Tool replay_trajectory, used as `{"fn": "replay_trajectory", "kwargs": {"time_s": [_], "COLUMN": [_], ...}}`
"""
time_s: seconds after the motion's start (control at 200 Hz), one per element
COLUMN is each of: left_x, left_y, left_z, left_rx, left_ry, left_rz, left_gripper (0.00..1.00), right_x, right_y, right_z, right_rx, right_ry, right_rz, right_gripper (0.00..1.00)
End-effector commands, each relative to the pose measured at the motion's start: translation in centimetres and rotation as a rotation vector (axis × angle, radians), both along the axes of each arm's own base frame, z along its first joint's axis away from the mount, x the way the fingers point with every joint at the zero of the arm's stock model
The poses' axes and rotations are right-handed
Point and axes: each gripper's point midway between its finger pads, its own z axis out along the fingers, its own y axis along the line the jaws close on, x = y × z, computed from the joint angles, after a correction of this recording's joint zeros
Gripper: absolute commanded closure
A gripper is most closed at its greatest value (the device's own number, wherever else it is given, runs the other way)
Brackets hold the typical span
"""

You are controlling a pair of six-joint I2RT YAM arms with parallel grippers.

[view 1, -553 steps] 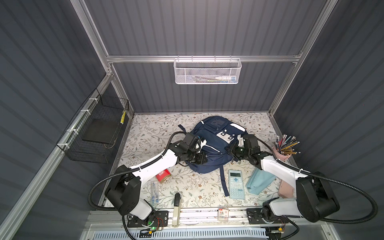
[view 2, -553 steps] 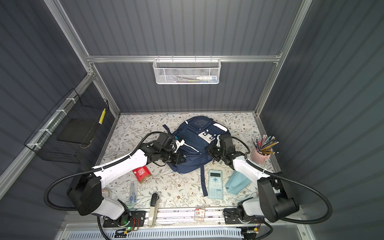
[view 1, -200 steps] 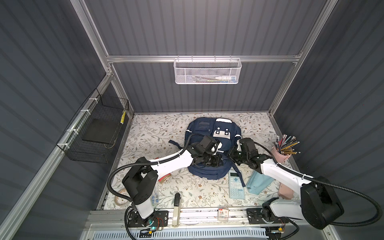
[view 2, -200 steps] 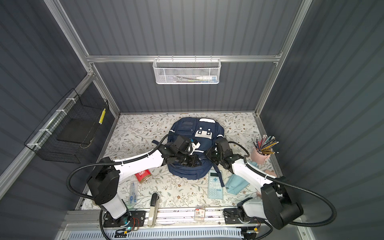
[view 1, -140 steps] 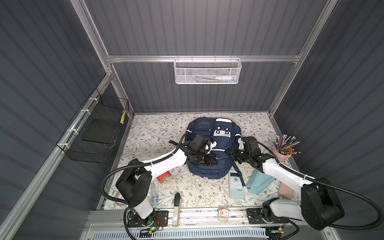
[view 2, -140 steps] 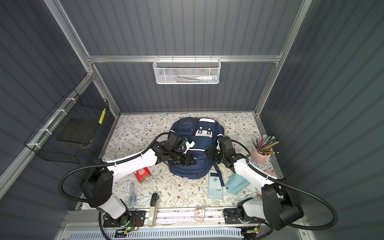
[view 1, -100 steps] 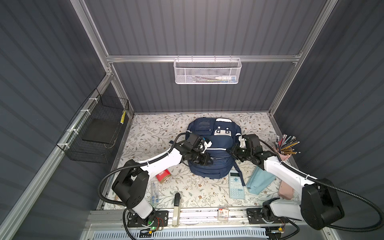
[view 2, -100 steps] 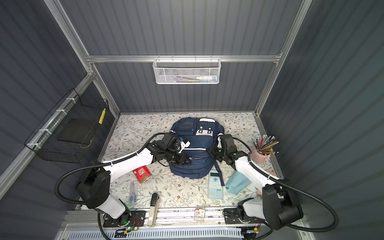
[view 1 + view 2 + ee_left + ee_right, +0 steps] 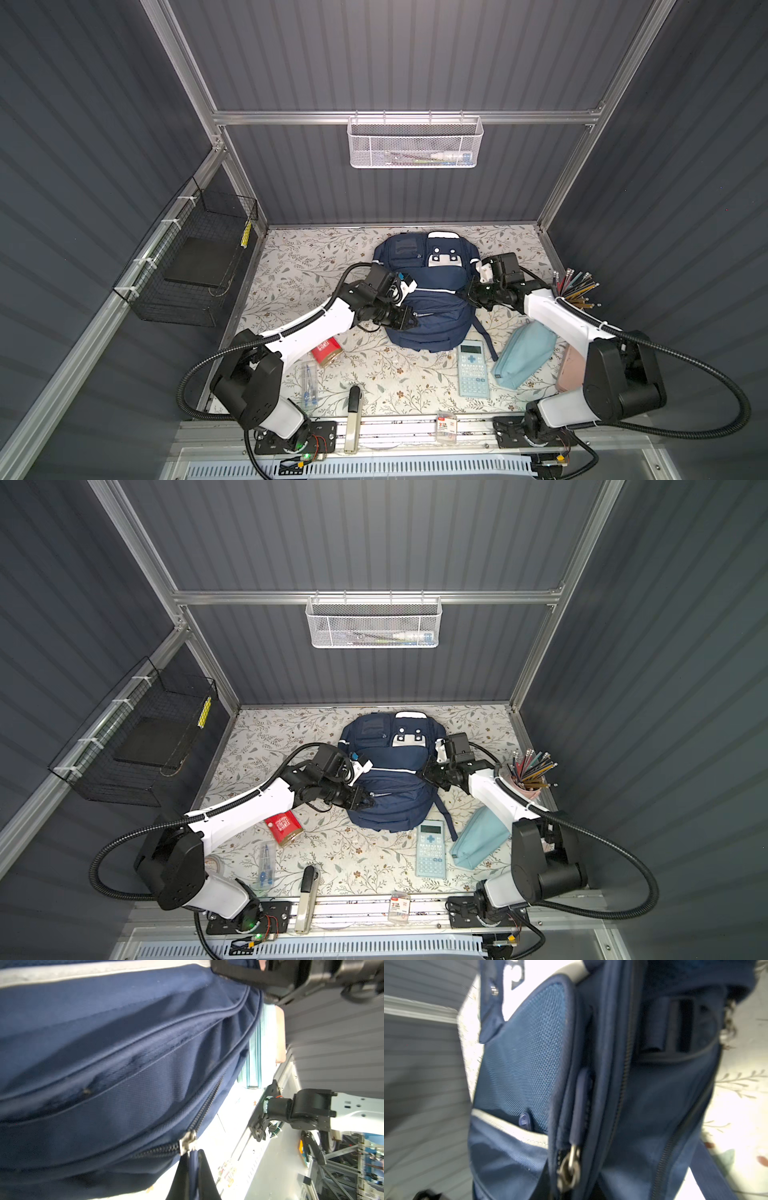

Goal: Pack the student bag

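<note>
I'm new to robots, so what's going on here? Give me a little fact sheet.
Bag: navy student bag, lying on the floral table.
Left gripper: shut on a zipper pull on the bag's front.
Right gripper: closed against the bag's right side by a zip slider; what it pinches is hidden.
Loose on table: calculator, light-blue pouch, red tin.

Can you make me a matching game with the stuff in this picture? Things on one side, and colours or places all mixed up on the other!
Things:
1. student bag
2. calculator
3. tin
4. mesh basket

Colours and places:
A. hanging up on the back wall
B. red
C. navy blue with white stripes
D. pale blue

Right pairs: 1-C, 2-D, 3-B, 4-A
</note>
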Motion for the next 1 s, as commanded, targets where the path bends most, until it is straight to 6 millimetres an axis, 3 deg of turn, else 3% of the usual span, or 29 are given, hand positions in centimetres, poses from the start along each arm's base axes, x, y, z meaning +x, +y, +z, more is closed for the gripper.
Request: {"fn": "replay_trajectory", "kwargs": {"time_s": [0.0, 0.12, 0.16, 0.18, 0.22, 0.3, 0.405, 0.6, 0.75, 0.921, 0.996], "left_x": [-4.1, -7.5, -8.1, -8.1, -7.7, -6.6, -5.2, -2.5, -0.4, 0.8, 0.9], "left_y": [-0.1, -4.4, -5.5, -5.8, -6.3, -7.2, -8.4, -8.9, -8.9, -9.8, -10.3], "left_z": [2.0, 2.9, 2.6, 2.4, 2.1, 2.0, 1.6, 0.6, 0.8, 2.1, 2.5], "left_rx": [-0.008, -0.072, -0.066, -0.058, -0.058, -0.061, -0.051, -0.022, -0.037, -0.080, -0.094], "left_ry": [0.078, 0.080, 0.083, 0.084, 0.088, 0.053, 0.027, 0.003, -0.002, -0.029, -0.026], "left_rz": [-0.067, -0.222, -0.246, -0.243, -0.223, -0.209, -0.188, -0.110, -0.050, -0.029, -0.038], "left_gripper": [1.00, 1.00, 1.00, 1.00, 1.00, 1.00, 1.00, 1.00, 1.00, 1.00, 1.00], "right_x": [4.5, 7.1, 7.8, 8.1, 8.5, 8.1, 6.1, 0.3, -4.1, -6.1, -5.9], "right_y": [-6.0, -5.0, -4.8, -4.7, -4.5, -4.6, -4.8, -3.5, -0.6, 1.7, 2.5], "right_z": [-1.7, -1.4, -1.2, -1.0, -0.5, 0.7, 2.5, 3.3, 1.5, 1.0, 0.8], "right_rx": [-0.230, -0.216, -0.218, -0.218, -0.213, -0.204, -0.192, -0.146, -0.098, -0.032, -0.004], "right_ry": [-0.045, -0.058, -0.057, -0.058, -0.063, -0.086, -0.115, -0.067, 0.003, 0.022, 0.019], "right_rz": [-0.152, -0.109, -0.100, -0.094, -0.088, -0.103, -0.112, -0.069, -0.031, -0.045, -0.055], "right_gripper": [0.95, 0.86, 0.77, 0.67, 0.58, 0.47, 0.34, 0.29, 0.29, 0.29, 0.30]}}
